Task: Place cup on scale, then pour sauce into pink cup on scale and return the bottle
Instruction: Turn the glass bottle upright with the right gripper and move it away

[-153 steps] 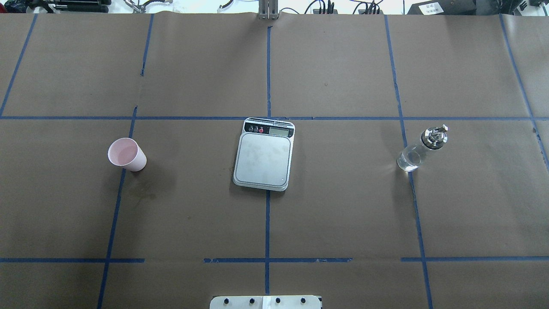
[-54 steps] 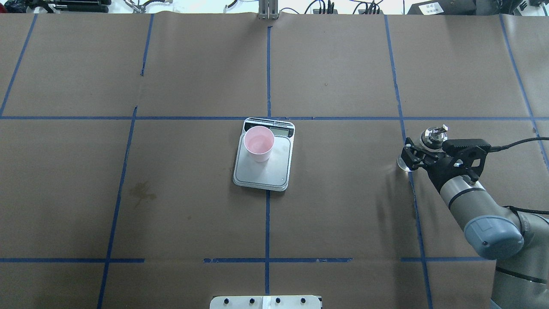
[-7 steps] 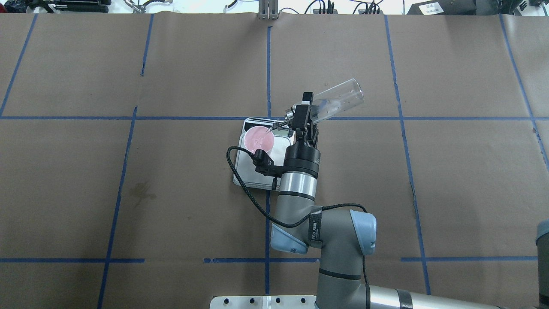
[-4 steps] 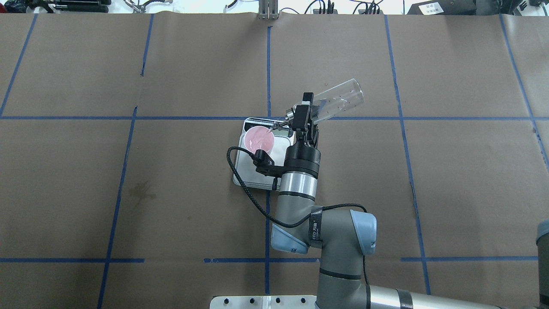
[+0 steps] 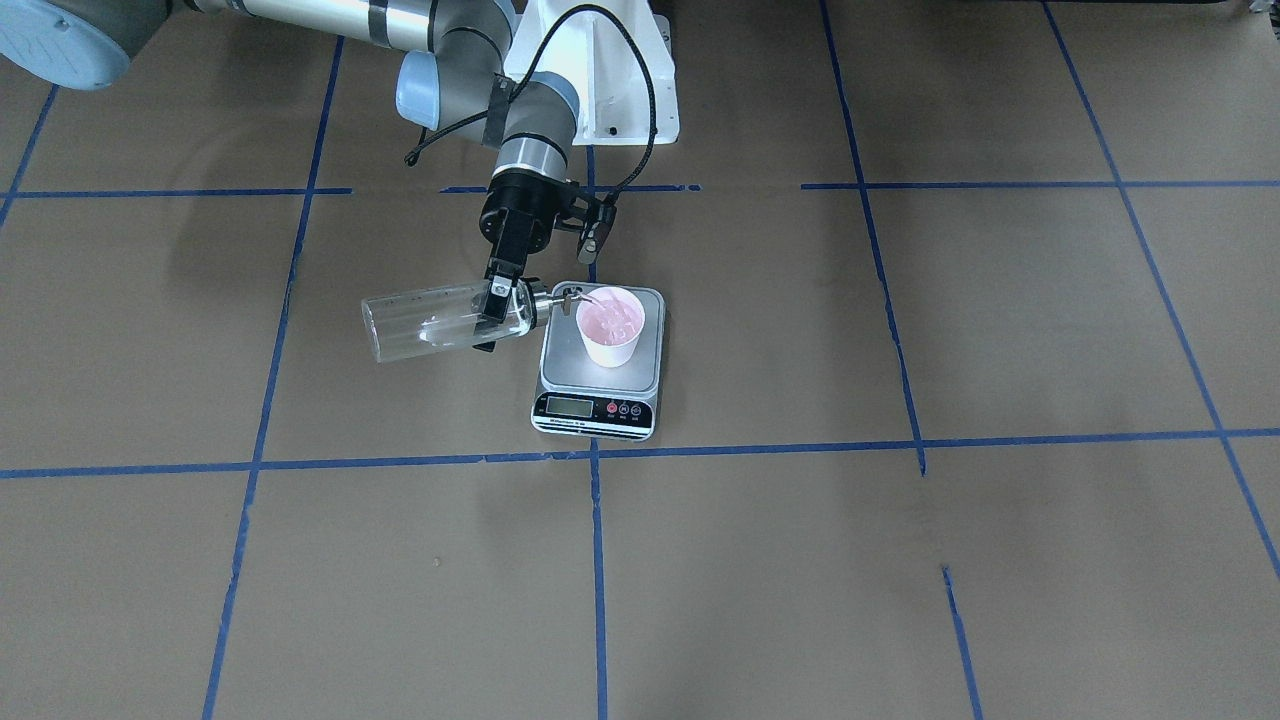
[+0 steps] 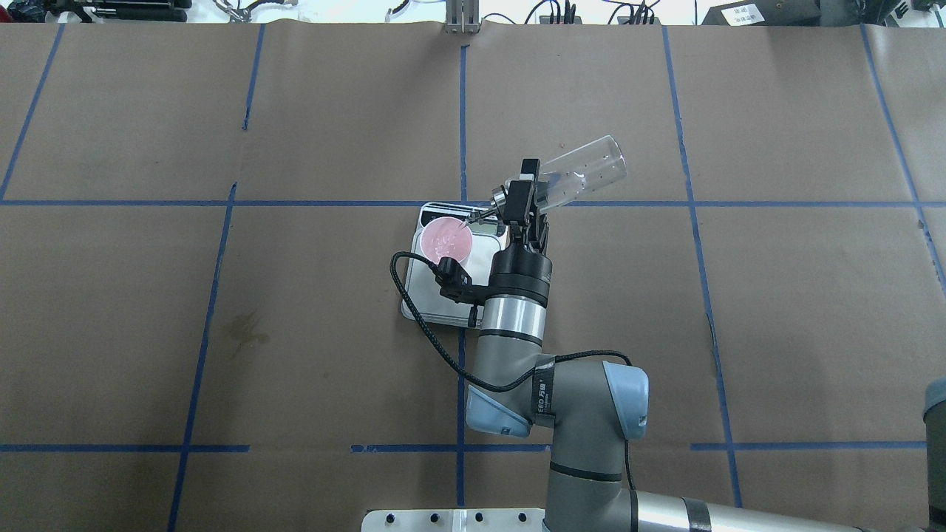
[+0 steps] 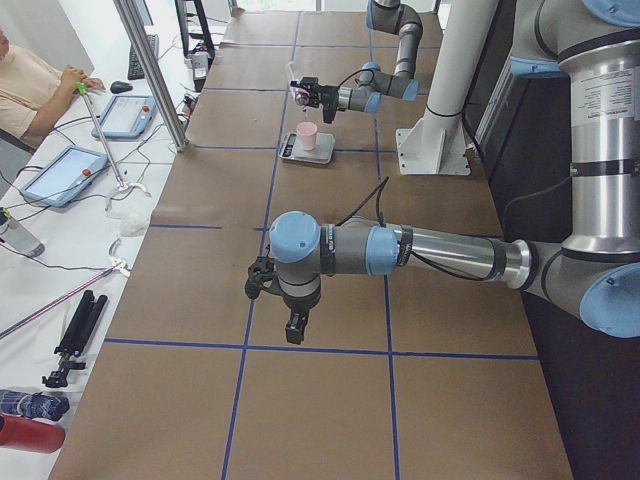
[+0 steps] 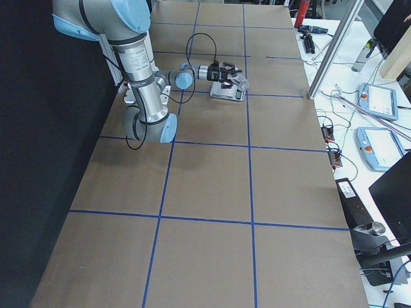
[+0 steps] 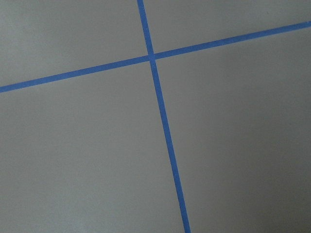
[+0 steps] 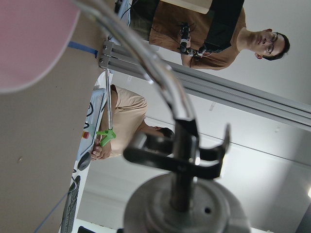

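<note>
The pink cup [image 6: 446,239] stands on the far part of the scale [image 6: 423,294], also shown in the front view with cup [image 5: 611,325] and scale [image 5: 560,366]. My right gripper [image 6: 523,193] is shut on the clear glass bottle [image 6: 584,174] near its metal collar and holds it tilted almost flat, spout [image 5: 570,295] over the cup's rim. Clear sauce lies along the bottle's lower side [image 5: 430,330], and the cup's inside looks wet and rippled. My left gripper [image 7: 290,326] hangs over bare table far from the scale; I cannot tell whether it is open.
Brown paper with blue tape lines covers the table. A dark stain [image 6: 247,332] marks the paper left of the scale. The robot's white base [image 5: 600,90] stands on the near side of the scale. A person [image 7: 30,90] and tablets sit past the far table edge.
Since the earliest frames the cup has moved from the left onto the scale, and my right gripper has carried the bottle over from the right. In the last second only the liquid shifts.
</note>
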You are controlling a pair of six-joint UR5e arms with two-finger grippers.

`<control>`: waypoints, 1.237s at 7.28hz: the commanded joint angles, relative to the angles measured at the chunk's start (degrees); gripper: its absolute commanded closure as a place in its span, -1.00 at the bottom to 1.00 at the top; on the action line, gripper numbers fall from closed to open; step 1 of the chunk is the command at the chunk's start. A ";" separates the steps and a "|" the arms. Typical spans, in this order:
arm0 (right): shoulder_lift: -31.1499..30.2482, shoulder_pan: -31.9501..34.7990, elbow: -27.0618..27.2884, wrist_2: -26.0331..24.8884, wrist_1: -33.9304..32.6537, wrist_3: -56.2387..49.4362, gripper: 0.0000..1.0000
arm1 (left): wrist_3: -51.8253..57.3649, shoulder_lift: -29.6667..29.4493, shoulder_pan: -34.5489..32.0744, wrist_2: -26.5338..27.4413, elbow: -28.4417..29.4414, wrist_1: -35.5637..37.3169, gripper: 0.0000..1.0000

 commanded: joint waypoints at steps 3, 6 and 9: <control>0.29 0.16 0.45 0.45 0.92 1.06 1.00 | 0.09 0.00 0.09 -0.09 -0.04 0.00 -1.00; 0.03 0.43 0.54 6.84 17.67 1.16 1.00 | 0.00 -0.09 0.09 -0.09 -0.04 0.00 -1.00; -0.32 1.04 0.72 14.92 34.72 6.12 1.00 | 0.00 -0.18 0.09 -1.31 -0.04 -0.09 -1.00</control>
